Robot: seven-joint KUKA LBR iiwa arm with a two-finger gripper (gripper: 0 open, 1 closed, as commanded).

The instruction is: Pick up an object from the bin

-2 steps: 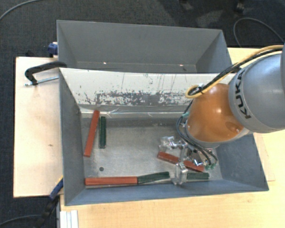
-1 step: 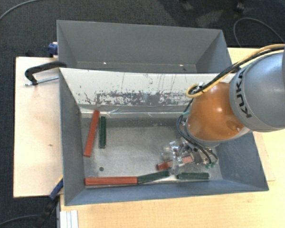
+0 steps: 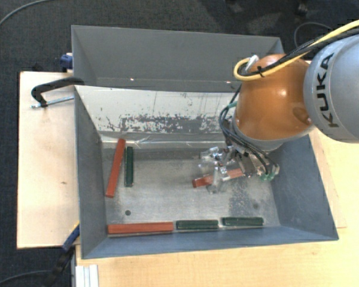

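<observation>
The arm reached in from the right, its orange cover bulging over the bin, and the gripper hung low above the floor, right of the middle. There, a short red-brown piece stuck out on the gripper's left side, right up against the metal. Was it clamped or just touching? From where I stood I couldn't tell, nor whether the gripper was open or closed. The rest lay well apart from it. Over by the left wall a red-brown stick slanted, with a dark green stick just beside it. Along the near wall three lay end to end: a long red-brown stick, a green stick and another green stick.
</observation>
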